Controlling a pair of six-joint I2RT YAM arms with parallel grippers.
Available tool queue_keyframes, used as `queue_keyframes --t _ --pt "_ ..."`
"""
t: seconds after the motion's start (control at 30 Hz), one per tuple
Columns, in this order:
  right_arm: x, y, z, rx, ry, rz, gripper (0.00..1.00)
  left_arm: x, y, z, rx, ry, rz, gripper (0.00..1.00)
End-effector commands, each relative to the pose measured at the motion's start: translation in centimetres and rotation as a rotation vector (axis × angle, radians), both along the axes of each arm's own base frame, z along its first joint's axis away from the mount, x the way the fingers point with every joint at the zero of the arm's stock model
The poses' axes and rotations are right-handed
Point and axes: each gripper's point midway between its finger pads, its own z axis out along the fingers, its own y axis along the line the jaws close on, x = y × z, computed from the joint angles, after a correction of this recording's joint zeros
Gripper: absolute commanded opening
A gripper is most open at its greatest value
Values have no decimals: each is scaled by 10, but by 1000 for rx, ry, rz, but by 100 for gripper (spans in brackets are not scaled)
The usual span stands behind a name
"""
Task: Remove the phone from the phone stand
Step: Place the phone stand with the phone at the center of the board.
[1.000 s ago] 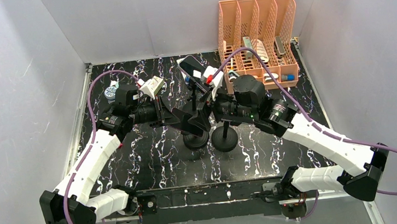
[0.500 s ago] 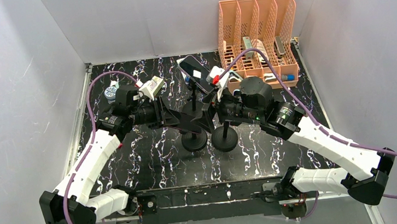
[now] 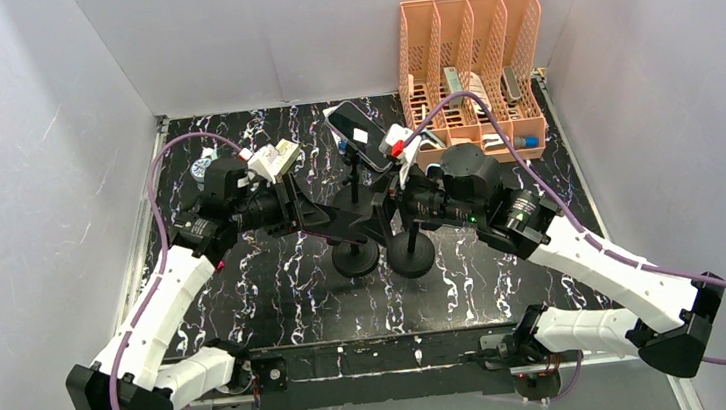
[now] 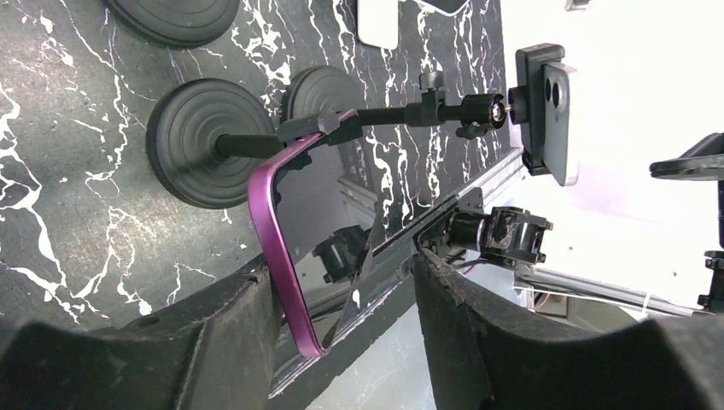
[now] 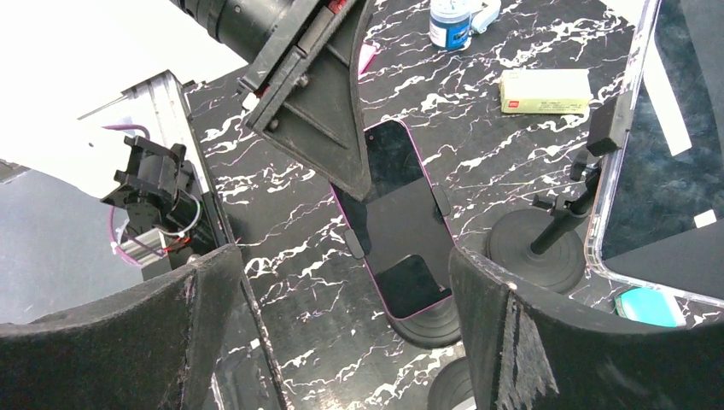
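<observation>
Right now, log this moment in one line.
phone: clamped in stand | left fingers: open around phone | right fingers: open, not touching

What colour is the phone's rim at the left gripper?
Purple phone rim; best in left wrist view.

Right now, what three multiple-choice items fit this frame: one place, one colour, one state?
1. The orange organiser stands: A far right corner; B near left corner; C centre.
2. Rim of the phone between the fingers of the left hand: A green; B purple; C yellow.
3. That phone is: A lying flat; B clamped in its stand; C inside the organiser.
Key: A, the top view shows it far right; B, purple edge in the left wrist view; B, clamp arms grip its sides.
</observation>
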Motion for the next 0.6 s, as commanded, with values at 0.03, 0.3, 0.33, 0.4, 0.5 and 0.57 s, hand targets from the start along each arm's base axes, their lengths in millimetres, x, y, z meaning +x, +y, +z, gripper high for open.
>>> queue_keyframes --t 0.03,0.3,0.33,0.4,0.5,0.57 --pt "-8 1 19 67 -28 31 99 2 5 15 -15 -37 57 56" --pt "-13 -4 25 84 -35 38 99 6 29 14 67 -55 185 74" --pt "-13 -5 25 85 -38 33 99 8 35 17 82 -75 209 76" --pt "-10 -9 24 92 -46 7 99 8 47 21 122 -102 257 80" --pt "-2 -16 30 130 -66 -63 99 11 66 26 189 -136 341 81" --pt "3 -21 36 175 -74 -113 99 13 78 31 218 -155 401 81"
